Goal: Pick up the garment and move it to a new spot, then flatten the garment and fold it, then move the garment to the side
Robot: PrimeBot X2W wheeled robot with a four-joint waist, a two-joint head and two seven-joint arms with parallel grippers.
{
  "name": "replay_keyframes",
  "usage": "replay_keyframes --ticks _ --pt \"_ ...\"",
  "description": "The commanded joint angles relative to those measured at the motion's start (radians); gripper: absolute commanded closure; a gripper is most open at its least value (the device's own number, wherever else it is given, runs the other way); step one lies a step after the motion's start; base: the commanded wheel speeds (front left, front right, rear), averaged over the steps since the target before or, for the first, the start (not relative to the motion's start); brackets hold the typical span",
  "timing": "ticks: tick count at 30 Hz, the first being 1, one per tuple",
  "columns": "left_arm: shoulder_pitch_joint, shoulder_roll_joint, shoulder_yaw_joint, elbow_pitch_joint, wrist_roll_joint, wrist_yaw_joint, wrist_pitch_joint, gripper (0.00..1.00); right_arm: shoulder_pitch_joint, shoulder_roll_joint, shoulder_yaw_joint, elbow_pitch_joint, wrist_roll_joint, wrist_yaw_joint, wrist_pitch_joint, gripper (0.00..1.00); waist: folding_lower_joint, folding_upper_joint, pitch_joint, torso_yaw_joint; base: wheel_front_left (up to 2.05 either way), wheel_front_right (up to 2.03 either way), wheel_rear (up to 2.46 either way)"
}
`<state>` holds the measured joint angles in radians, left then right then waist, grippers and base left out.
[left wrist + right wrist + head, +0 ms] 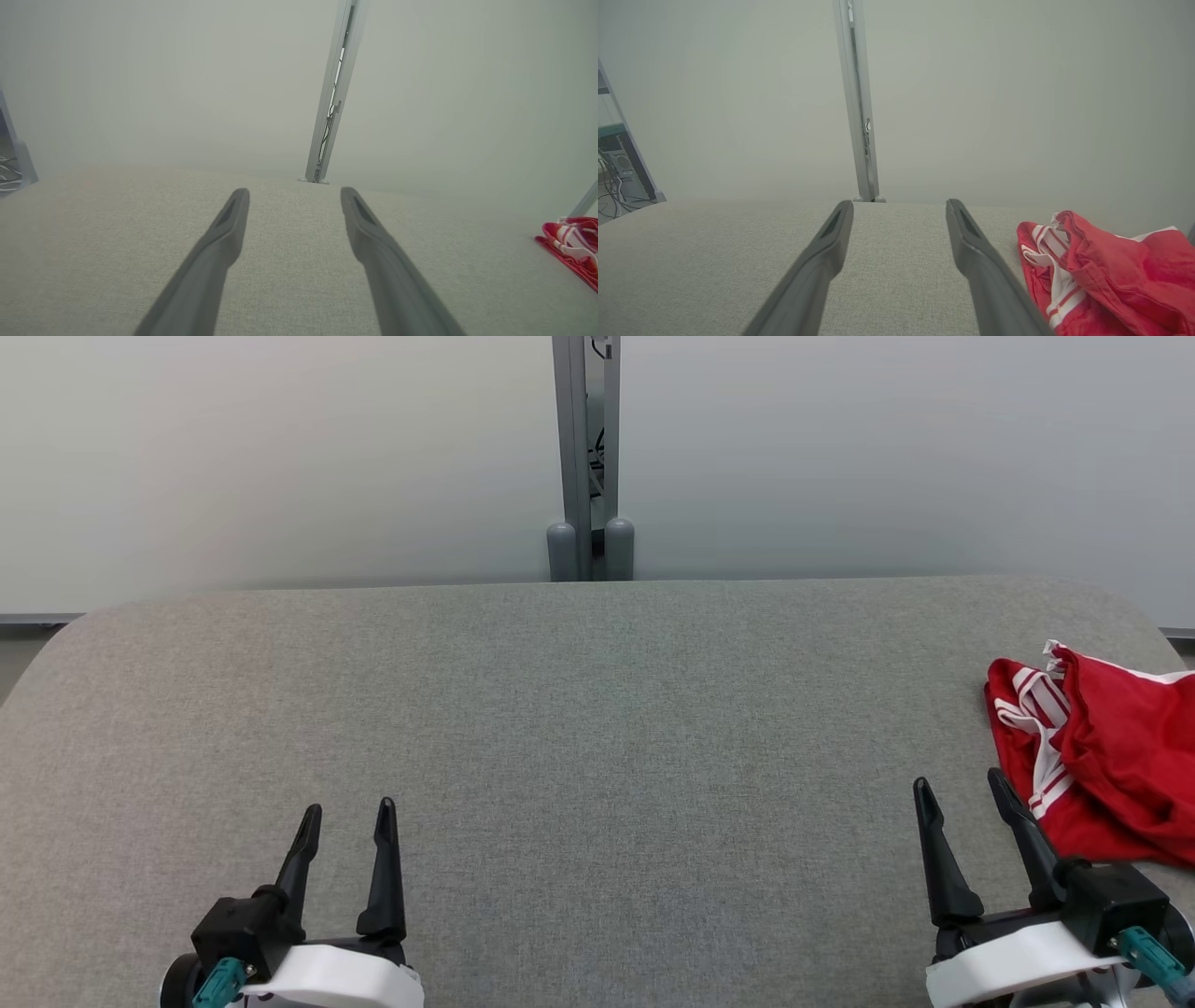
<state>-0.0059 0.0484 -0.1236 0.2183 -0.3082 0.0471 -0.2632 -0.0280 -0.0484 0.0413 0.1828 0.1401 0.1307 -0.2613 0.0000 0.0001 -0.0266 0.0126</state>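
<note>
In the head view, the left gripper [349,805] and right gripper [960,778] are both gaping wide over the grey table [597,709], with the crumpled red garment [1111,756] lying just beside the right gripper's outer finger. In the left wrist view, the garment [572,245] is sitting well off to that gripper's right. In the right wrist view, it is bunching just beside the right-hand finger.

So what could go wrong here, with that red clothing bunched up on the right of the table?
The red garment lies crumpled, so the open right gripper beside it might pinch several layers, or one loose fold, and lift a tangle. It also sits at the right end of the table, running out of the head view, so a clumsy tug could perhaps drag it off. The open left gripper is far from it.
</note>
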Motion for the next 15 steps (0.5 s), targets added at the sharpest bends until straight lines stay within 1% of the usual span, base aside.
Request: replay_keyframes --ticks 1,5,7,10,15 --pt "0.005 0.005 0.000 0.002 -0.003 0.008 0.000 0.00 -0.003 -0.004 0.000 0.000 -0.003 0.000 -0.004 0.00 0.0000 -0.0001 0.000 0.000 0.00 0.00 0.00" --pt "0.010 0.005 -0.001 0.004 -0.006 0.015 0.000 0.00 -0.004 -0.004 -0.006 0.001 -0.003 0.000 -0.004 0.00 0.0000 -0.0001 0.001 -0.002 0.00 0.00 0.00" --pt "0.013 0.004 -0.002 0.001 -0.037 -0.014 0.000 0.00 -0.004 -0.004 -0.008 -0.001 -0.002 0.000 -0.004 0.00 0.0000 -0.0001 0.001 -0.002 0.00 0.00 0.00" --pt "0.018 0.004 0.006 0.003 -0.047 -0.039 0.000 0.00 -0.003 -0.004 -0.010 0.005 -0.010 0.000 -0.004 0.00 0.0000 -0.0001 0.002 -0.004 0.00 0.00 0.00" --pt "0.015 0.005 0.012 0.004 -0.054 -0.048 0.000 0.00 -0.004 -0.004 -0.008 0.007 -0.012 0.000 -0.004 0.00 0.0000 -0.0001 0.003 -0.004 0.00 0.00 0.00"
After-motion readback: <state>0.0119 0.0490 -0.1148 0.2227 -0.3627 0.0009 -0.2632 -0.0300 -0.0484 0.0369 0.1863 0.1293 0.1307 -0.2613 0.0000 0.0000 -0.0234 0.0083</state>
